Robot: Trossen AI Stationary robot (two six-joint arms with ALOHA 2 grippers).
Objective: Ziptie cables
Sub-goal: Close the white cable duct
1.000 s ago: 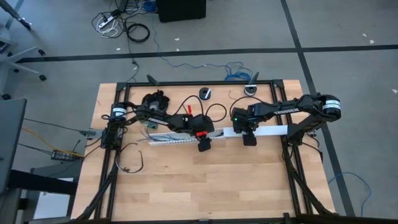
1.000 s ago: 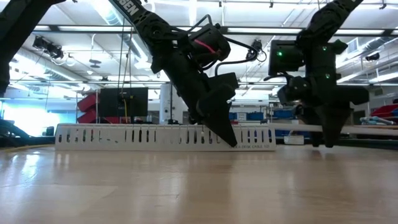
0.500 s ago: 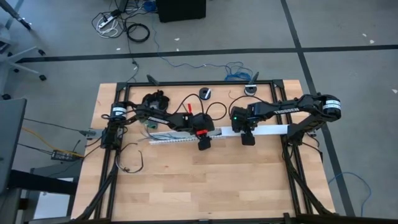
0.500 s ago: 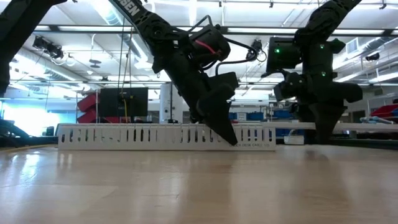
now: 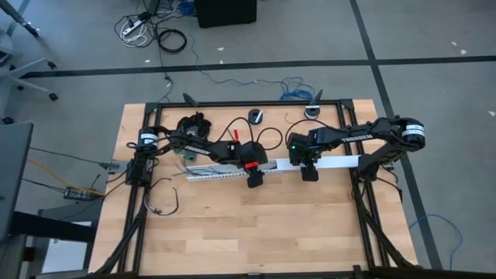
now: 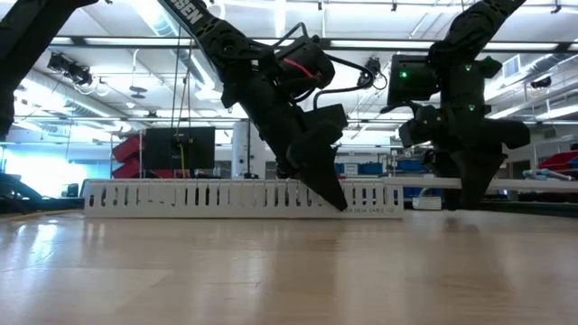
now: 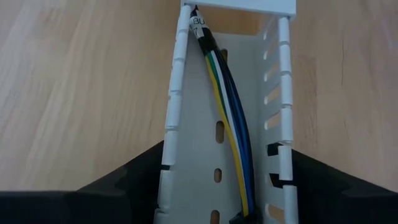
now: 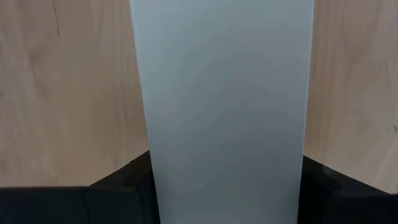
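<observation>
Left fingers: left gripper (image 5: 253,180) straddles the white slotted duct (image 5: 221,173) near its right end, one dark finger (image 7: 134,177) against each outer wall, clamped across its width.
Right fingers: right gripper (image 5: 310,174) spans the plain white lid (image 8: 227,106), which fills the gap between its fingers; whether they press it I cannot tell.
Cables: yellow, green, blue and black wires (image 7: 229,134) lie inside the duct, running along its channel under the left gripper.
Lid: white strip (image 5: 333,163) continuing from the duct's right end toward the right arm's base.
Around the duct: loose black wiring (image 5: 167,203) near the duct's left end; two small round dark items (image 5: 256,116) behind the duct, by the table's black frame.
Open room: bare wood in front of the duct, across the table's near half (image 5: 256,232).
Surface: pale wooden tabletop (image 6: 289,271).
Room: grey floor with dark tape lines; lit workshop hall behind the duct.
</observation>
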